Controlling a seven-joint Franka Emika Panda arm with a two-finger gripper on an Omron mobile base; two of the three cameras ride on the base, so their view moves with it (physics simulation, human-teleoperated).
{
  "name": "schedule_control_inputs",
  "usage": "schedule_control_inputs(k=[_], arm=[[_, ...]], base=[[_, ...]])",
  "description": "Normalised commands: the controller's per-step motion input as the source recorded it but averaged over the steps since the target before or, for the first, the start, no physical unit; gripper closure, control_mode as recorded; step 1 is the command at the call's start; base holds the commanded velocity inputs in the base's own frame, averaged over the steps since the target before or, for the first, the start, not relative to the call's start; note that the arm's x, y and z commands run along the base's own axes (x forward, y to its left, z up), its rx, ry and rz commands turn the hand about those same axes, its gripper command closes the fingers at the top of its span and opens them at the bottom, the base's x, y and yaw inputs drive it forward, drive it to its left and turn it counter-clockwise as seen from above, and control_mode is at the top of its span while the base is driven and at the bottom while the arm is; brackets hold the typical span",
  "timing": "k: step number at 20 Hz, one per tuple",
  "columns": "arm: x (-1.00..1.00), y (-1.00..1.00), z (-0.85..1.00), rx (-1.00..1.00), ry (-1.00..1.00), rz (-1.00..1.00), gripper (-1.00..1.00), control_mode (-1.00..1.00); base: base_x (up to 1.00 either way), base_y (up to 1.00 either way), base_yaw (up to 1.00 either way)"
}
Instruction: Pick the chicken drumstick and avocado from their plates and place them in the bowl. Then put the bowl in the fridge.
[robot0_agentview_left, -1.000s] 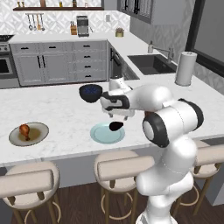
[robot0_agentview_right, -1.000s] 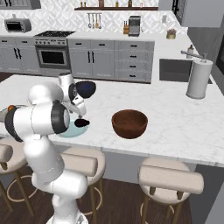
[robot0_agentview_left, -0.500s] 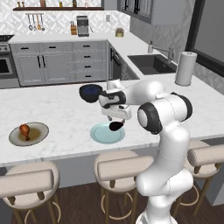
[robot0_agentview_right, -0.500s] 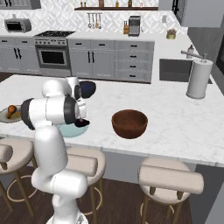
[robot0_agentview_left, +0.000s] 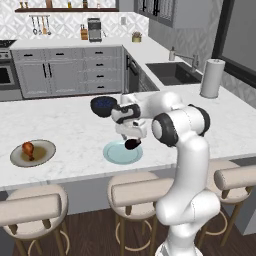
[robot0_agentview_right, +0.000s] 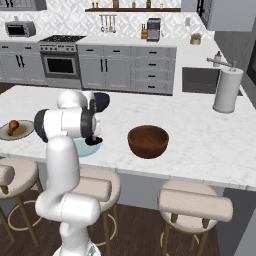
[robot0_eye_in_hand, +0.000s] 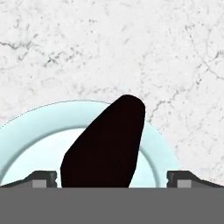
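Note:
The dark avocado (robot0_eye_in_hand: 105, 144) lies on the pale blue-green plate (robot0_eye_in_hand: 26, 144), and my gripper (robot0_eye_in_hand: 116, 181) is open just above it with a fingertip on each side, neither touching. From the left base the gripper (robot0_agentview_left: 131, 140) hangs over the avocado (robot0_agentview_left: 133, 145) and its plate (robot0_agentview_left: 116, 154). The orange-brown chicken drumstick (robot0_agentview_left: 28, 148) rests on the tan plate (robot0_agentview_left: 44, 154) at the counter's left. From the right base the reddish-brown bowl (robot0_agentview_right: 148, 141) stands to the right of the blue-green plate (robot0_agentview_right: 81, 149); the drumstick (robot0_agentview_right: 13, 126) is far left. The fridge is out of view.
A dark blue-black bowl (robot0_agentview_left: 103, 106) sits just behind the blue-green plate, close to the hand. A paper towel roll (robot0_agentview_left: 211, 78) stands at the counter's far right beside the sink (robot0_agentview_left: 175, 73). Stools (robot0_agentview_left: 142, 192) line the near edge of the counter.
The arm's elbow has swung and the hand has settled lower over the avocado's plate. The jaws have stayed open, and nothing on the counter has moved.

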Motion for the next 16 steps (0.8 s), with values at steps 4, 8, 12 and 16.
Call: schedule_control_inputs(k=[4,8,12,16], arm=[[0.23,0.00,-0.24,0.00,0.00,-0.03,-1.00,-1.00],[-0.01,0.00,-0.27,0.00,0.00,-0.02,-1.00,-1.00],[0.00,0.00,-0.35,0.00,0.00,-0.02,-1.00,-1.00],[-0.04,0.01,-0.39,0.00,0.00,-0.01,-1.00,-1.00]], base=[[0.00,0.00,0.00],[0.00,0.00,0.00],[0.00,0.00,0.00],[0.00,0.00,0.00]])
